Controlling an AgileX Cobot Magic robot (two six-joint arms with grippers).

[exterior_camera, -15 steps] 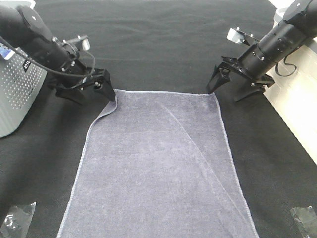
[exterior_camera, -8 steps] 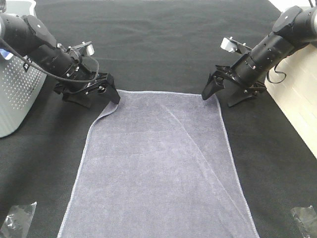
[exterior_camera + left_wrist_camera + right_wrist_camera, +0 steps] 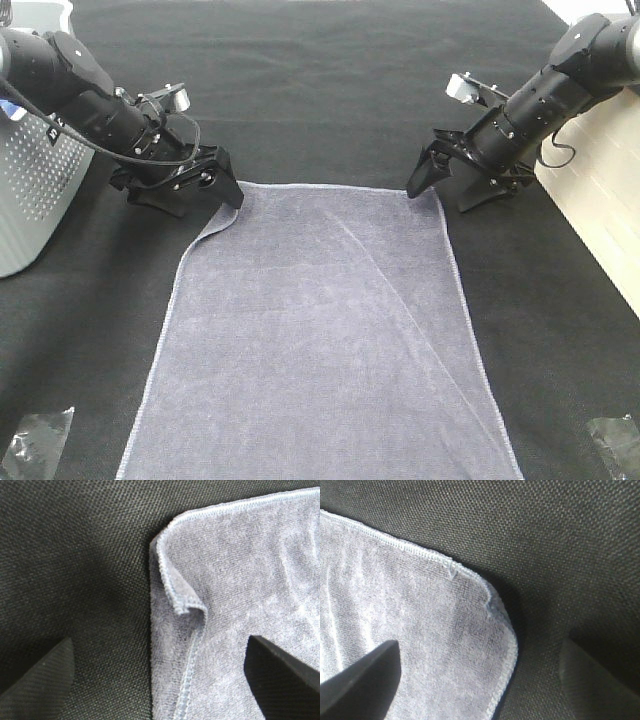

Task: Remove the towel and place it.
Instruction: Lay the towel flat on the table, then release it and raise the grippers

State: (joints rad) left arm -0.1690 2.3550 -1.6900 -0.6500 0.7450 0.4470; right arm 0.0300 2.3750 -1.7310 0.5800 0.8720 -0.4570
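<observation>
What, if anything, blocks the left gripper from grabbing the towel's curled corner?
Probably nothing, so yes, it looks reachable. The left gripper stands open right over the curled corner of the towel, with one finger over the black cloth, the other over the towel, and nothing between.

Illumination is bright, diffuse and comes from overhead. In the exterior high view the pale surface at the right edge is overexposed, and the black table cloth shows little texture. Soft shadows lie beneath the arms. In both wrist views the towel weave is sharp. The near fingers are blurred, and soft shadow darkens the cloth beside them.
</observation>
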